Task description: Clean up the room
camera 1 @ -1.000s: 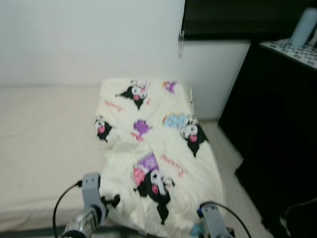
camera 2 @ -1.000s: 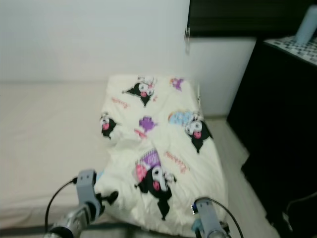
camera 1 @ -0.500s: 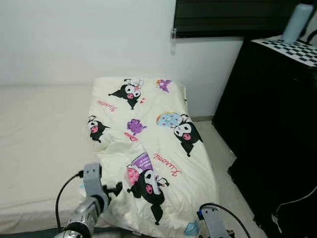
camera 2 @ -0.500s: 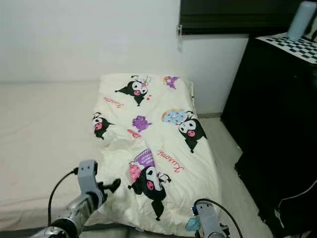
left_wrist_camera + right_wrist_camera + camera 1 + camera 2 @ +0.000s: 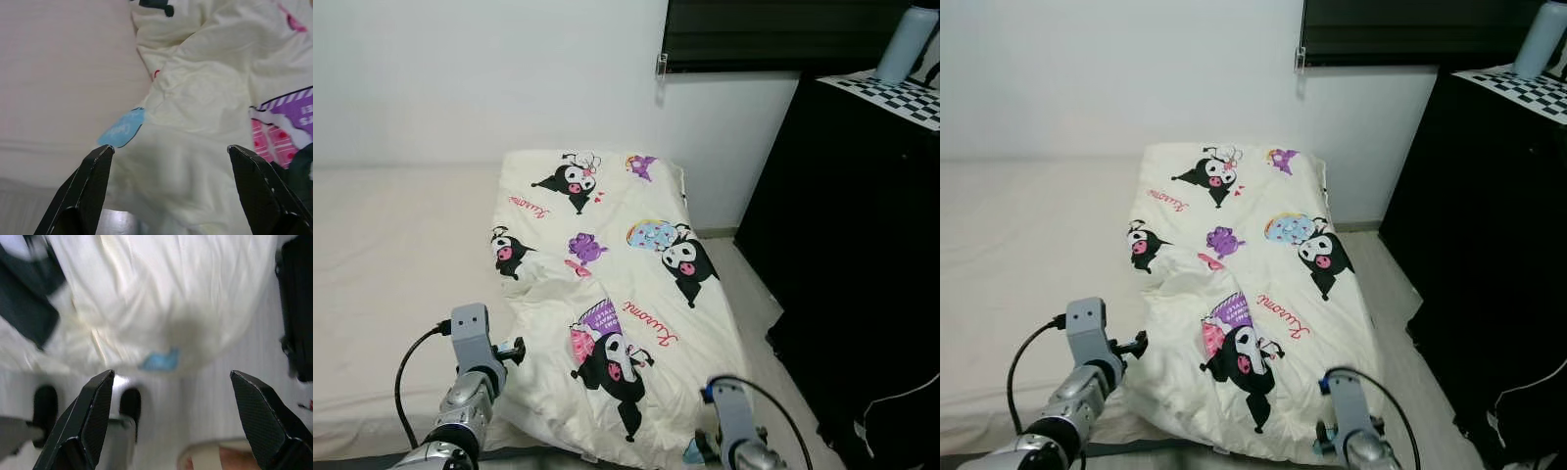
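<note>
My left wrist view catches a blue patch [image 5: 121,133] at the blanket's [image 5: 607,284] edge, small from my head. The cartoon-print blanket runs lengthwise from the wall to the bed's [image 5: 382,255] foot edge, along its right side. My left gripper [image 5: 171,181] hovers spread over its near-left corner; my right gripper [image 5: 171,421], fingers apart, hangs over the overhanging foot edge.

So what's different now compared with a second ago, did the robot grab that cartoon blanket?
No grab yet. The left claw has moved up and a little to the robot's left, still over the blanket edge, open. The right claw stays low at the bed's foot end, open too. The whole picture shifted because the head camera moved. The blanket lies spread on the bed as before.
</note>
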Robot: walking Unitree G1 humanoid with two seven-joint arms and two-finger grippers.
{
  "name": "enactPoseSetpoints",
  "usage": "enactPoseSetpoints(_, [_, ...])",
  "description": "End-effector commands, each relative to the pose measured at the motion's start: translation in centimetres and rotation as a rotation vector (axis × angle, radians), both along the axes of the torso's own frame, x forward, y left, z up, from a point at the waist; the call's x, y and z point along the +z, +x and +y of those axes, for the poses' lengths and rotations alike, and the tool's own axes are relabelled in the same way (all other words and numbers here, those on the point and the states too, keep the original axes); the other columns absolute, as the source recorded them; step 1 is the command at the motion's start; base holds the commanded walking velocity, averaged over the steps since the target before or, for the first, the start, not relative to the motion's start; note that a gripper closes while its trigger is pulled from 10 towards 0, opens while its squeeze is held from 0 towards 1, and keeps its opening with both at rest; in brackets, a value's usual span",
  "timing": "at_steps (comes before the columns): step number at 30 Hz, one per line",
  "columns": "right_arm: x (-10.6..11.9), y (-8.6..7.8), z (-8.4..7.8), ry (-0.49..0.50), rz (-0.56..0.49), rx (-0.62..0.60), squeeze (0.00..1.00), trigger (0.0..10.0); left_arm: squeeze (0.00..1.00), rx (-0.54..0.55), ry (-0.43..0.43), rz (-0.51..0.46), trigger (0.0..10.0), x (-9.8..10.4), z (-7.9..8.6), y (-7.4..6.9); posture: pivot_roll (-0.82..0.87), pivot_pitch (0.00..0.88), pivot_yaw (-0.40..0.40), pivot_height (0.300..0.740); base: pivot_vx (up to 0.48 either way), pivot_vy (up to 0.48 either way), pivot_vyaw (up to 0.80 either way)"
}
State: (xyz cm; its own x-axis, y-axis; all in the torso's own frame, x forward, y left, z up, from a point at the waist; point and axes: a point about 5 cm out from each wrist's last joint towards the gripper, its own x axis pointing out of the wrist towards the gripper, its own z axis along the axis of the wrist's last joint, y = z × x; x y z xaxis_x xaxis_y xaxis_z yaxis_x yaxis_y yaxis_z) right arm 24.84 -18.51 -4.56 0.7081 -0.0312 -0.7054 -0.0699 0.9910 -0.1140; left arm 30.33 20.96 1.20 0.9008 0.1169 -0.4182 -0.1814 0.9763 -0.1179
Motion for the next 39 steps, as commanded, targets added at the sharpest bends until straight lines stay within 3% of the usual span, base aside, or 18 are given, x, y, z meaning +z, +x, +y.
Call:
enactPoseSetpoints(1, [0.3,0.3,0.1,0.032,-0.028,-0.009,0.00,10.0,0.00,0.010,0.002,0.032,10.0,-0.7,0.3,-0.7,-0.16,0.068,0.006,0.654,0.000,0.000,0.00])
enactPoseSetpoints(10, [1.2,1.4,0.7,0.073,-0.084,0.022,0.00,10.0,0.00,-0.011,-0.076,-0.006,10.0,-0.4,-0.9,-0.2,-0.16,0.072,0.005,0.629,0.000,0.000,0.00])
enactPoseSetpoints(11, [1.5,1.8,1.0,0.103,-0.110,0.024,0.00,10.0,0.00,0.033,-0.181,-0.033,10.0,-0.1,-1.2,0.2,-0.16,0.073,0.005,0.619,0.000,0.000,0.00])
enactPoseSetpoints(18, [2.3,2.6,1.6,0.157,-0.162,0.045,0.00,10.0,0.00,0.054,-0.288,-0.091,10.0,0.7,-1.7,1.0,-0.17,0.078,0.011,0.594,0.000,0.000,0.00])
enactPoseSetpoints(24, [2.5,2.9,1.7,0.169,-0.179,0.054,0.00,10.0,0.00,0.057,-0.288,-0.129,10.0,1.6,-1.6,1.7,-0.17,0.079,0.013,0.579,0.000,0.000,0.00])
enactPoseSetpoints(30, [3.4,3.4,2.6,0.258,-0.255,0.102,0.00,10.0,0.00,0.094,-0.208,-0.273,10.0,4.9,0.0,3.6,-0.17,0.082,0.016,0.574,0.000,0.000,0.00])
enactPoseSetpoints(36, [3.6,3.5,3.2,0.287,-0.273,0.140,0.00,10.0,0.00,0.041,-0.273,-0.438,10.0,8.3,0.7,5.3,-0.17,0.088,0.012,0.574,0.000,0.000,0.00])
enactPoseSetpoints(38, [3.6,3.5,3.3,0.287,-0.273,0.142,0.00,10.0,0.00,0.032,-0.258,-0.461,10.0,8.9,0.9,5.5,-0.17,0.090,0.011,0.574,0.000,0.000,0.00])
enactPoseSetpoints(39, [3.7,3.6,3.3,0.288,-0.275,0.145,0.00,10.0,0.00,0.030,-0.205,-0.471,10.0,9.5,1.3,5.7,-0.17,0.092,0.012,0.574,0.000,0.000,0.00])
